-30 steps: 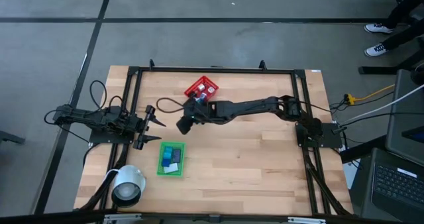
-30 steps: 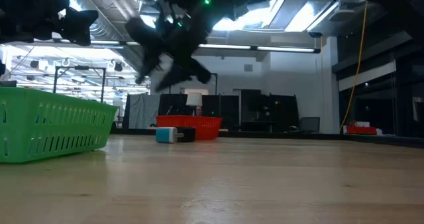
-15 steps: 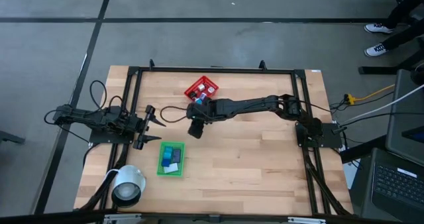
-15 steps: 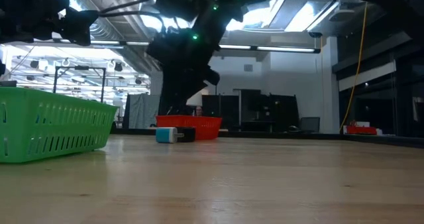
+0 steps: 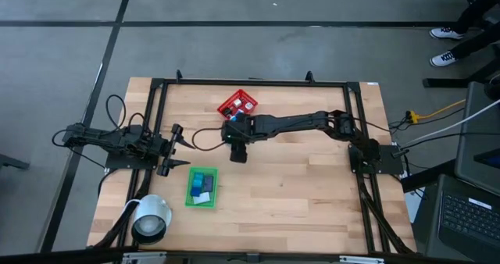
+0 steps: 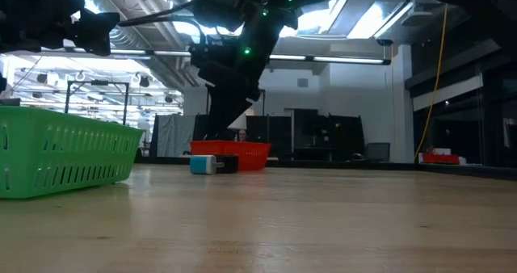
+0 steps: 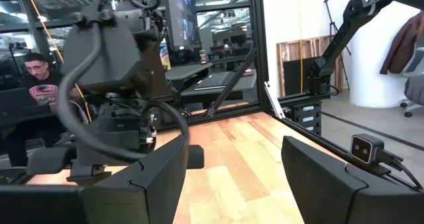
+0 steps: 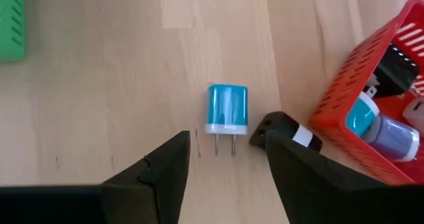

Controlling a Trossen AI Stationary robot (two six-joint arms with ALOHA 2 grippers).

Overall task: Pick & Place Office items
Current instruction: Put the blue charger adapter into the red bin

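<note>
On the left edge of the table the left arm waits, its gripper with the fingers spread apart and nothing between them, pointing toward the middle of the table. Near it, toward the front edge, a white lamp lies by the corner. Just right of that stands the green tray, with some blue and white pieces inside. Further right, at the middle of the table, the right arm reaches across from the right side, and its gripper hangs over the wood with the fingers pointing down. In the right wrist view its two fingers stand apart and hold nothing. Between and below them a blue plug lies flat on the table, its two metal pins toward the gripper. A small black piece with a white band lies just beside the plug, touching the wall of the red basket. Inside the basket are more items: one blue, one purple, one black.
</note>
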